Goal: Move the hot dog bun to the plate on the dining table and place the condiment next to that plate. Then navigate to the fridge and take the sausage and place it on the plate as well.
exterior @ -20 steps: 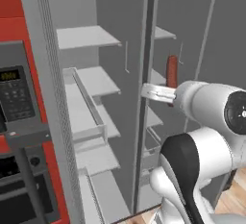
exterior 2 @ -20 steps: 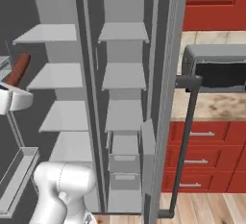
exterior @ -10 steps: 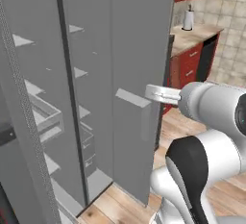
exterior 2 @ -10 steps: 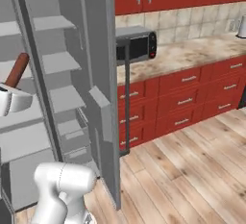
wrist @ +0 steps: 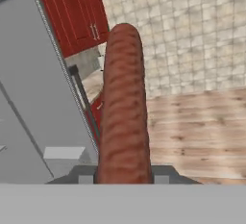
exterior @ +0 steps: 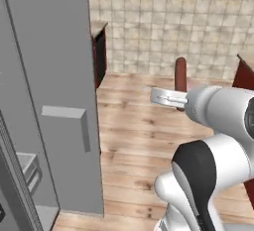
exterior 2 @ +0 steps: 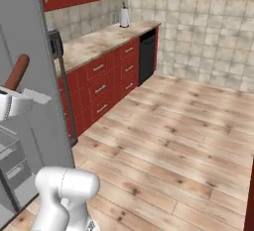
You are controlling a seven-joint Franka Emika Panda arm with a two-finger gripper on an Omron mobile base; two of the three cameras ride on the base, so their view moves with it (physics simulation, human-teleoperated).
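— How many sausages were there?

— One sausage (wrist: 122,107), standing upright in the one gripper (wrist: 124,176), which was closed on its lower end.

— And fridges?

— One fridge (exterior: 49,91), grey, with two doors (exterior: 54,66) swung open and one long dark handle (exterior: 67,118) on each.

— What stood on the far counter (exterior 2: 99,41)?

— One pale upright thing (exterior 2: 124,17), perhaps a paper-towel roll; it was too small to tell.

— Drawers in the red cabinets (exterior 2: 106,81)?

— About six drawer fronts with pale handles, in two columns, though the nearer ones were partly hidden by the fridge door. Beside them was one black appliance front (exterior 2: 147,56).
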